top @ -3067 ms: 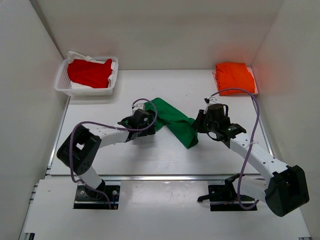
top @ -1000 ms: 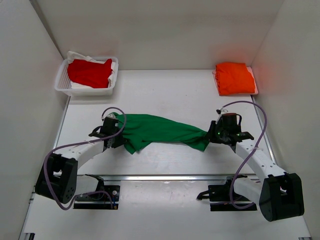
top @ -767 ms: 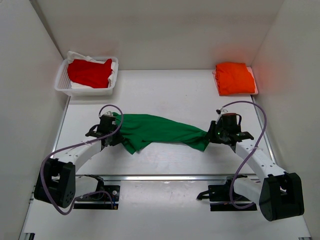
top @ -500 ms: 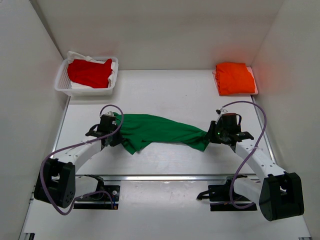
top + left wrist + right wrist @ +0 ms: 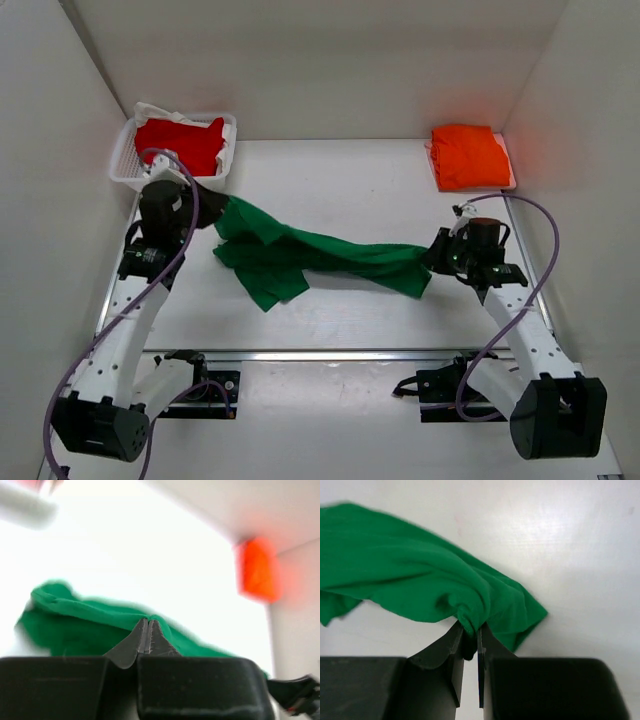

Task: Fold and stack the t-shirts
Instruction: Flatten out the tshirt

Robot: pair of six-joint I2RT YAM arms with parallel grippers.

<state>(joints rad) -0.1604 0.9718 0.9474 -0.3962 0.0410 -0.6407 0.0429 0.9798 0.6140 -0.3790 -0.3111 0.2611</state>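
Observation:
The bright green t-shirt (image 5: 330, 258) hangs stretched between both grippers across the middle of the table. My left gripper (image 5: 208, 212) is raised near the basket and shut on the shirt's left end; in the left wrist view the jaws (image 5: 146, 623) meet on a thin edge of green cloth (image 5: 90, 625). My right gripper (image 5: 437, 262) is low over the table, shut on a bunched fold of the shirt's right end (image 5: 470, 615). A loose part of the shirt sags onto the table below the left end. The red t-shirt (image 5: 180, 145) lies crumpled in the basket. The orange t-shirt (image 5: 468, 155) lies folded at the back right.
The white mesh basket (image 5: 125, 172) stands at the back left, just behind my left wrist. The orange t-shirt rests on a pale board by the right wall. White walls close in the table (image 5: 330, 190) on three sides.
My left gripper has shut on the shirt's left end, then lifted and swung back-left toward the basket. The shirt now stretches longer. The right gripper has shifted slightly right.

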